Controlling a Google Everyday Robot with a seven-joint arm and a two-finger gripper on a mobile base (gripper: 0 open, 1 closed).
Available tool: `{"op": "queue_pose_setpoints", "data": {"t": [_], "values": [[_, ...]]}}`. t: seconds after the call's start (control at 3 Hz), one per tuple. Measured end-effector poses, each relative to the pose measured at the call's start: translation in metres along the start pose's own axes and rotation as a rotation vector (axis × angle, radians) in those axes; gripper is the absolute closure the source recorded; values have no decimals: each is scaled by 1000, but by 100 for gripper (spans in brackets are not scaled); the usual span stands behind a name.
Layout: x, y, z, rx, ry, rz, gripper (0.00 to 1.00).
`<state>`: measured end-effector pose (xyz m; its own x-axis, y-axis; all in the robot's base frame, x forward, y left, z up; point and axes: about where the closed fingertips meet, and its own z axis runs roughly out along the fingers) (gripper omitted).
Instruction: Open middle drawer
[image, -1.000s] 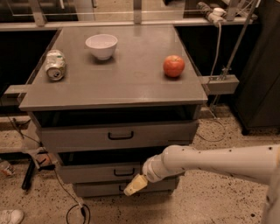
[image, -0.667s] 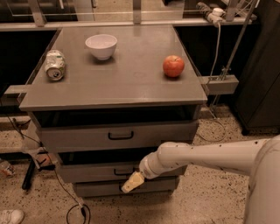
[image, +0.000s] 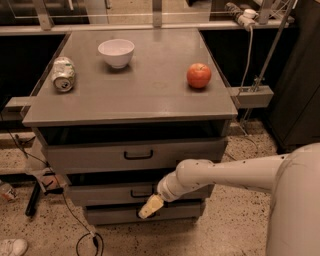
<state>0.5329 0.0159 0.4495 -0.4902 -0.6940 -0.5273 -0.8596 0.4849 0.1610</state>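
The grey cabinet has three drawers stacked under its top. The middle drawer (image: 100, 194) has a flat grey front and a small black bar handle (image: 140, 193), with a dark gap above it. My gripper (image: 150, 206), with pale yellowish tips, reaches in from the right. It sits just below and slightly right of that handle, in front of the seam with the bottom drawer. The white arm covers the right half of the middle drawer's front.
The top drawer (image: 90, 157) has the widest handle; the narrow bottom drawer (image: 110, 215) sits lowest. On the cabinet top (image: 150, 95) stand a white bowl (image: 116, 52), a crushed can (image: 63, 74) and a red apple (image: 199, 75). Cables and a shoe lie on the floor at left.
The gripper has crept slightly left and up toward the middle drawer's handle, and more of the arm has come into view at right. The middle drawer has slid slightly inward.
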Motion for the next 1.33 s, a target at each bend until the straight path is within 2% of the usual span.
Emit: {"op": "queue_pose_setpoints", "data": {"t": [1.0,1.33], "values": [[14,10,2,-20,42,17,0],[20,13,-6,-26,61,36,0]]}}
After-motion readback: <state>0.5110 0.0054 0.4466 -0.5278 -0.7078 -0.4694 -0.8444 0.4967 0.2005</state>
